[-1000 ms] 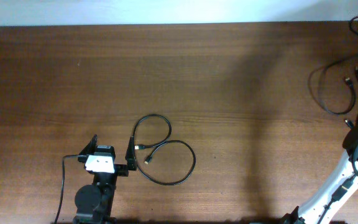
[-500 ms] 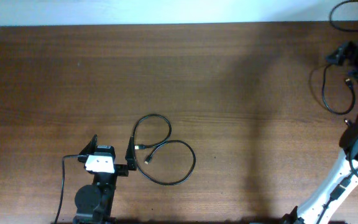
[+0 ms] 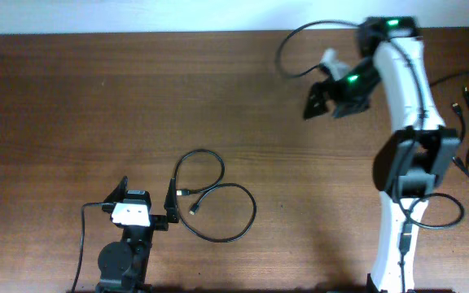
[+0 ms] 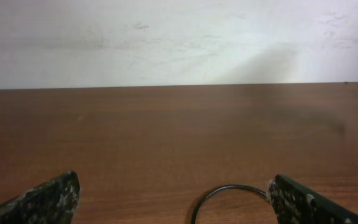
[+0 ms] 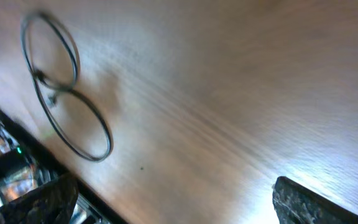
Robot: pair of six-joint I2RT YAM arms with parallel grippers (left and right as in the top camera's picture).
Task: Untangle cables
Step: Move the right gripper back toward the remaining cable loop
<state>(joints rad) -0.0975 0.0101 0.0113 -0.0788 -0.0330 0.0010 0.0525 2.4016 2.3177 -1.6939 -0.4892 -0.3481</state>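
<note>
On the wooden table (image 3: 72, 106), seen from overhead, one looped cable (image 3: 218, 199) lies flat toward 6 o'clock. It makes two rounded loops that cross each other, and both of its small plug ends lie inside the loops. The left gripper (image 3: 146, 193) hovers well above the table just at 9 o'clock of this cable, with its jaws spread wide and nothing between them. Its finger (image 3: 171, 195) at 3 o'clock looks just beside the cable from overhead, and I cannot tell if they touch. In the left wrist view, only an arc of this cable (image 4: 229, 188) shows near the finger (image 4: 309, 202). The right arm (image 3: 405, 89) reaches across the table toward 1 o'clock. The right gripper (image 3: 326, 99) hangs there well apart from the looped cable. Its wrist view is blurred but shows the jaws wide and empty, with both loops (image 5: 61, 93) far off at 10 o'clock. The other cables (image 3: 460, 118) lie at the 3 o'clock edge of the table.
</note>
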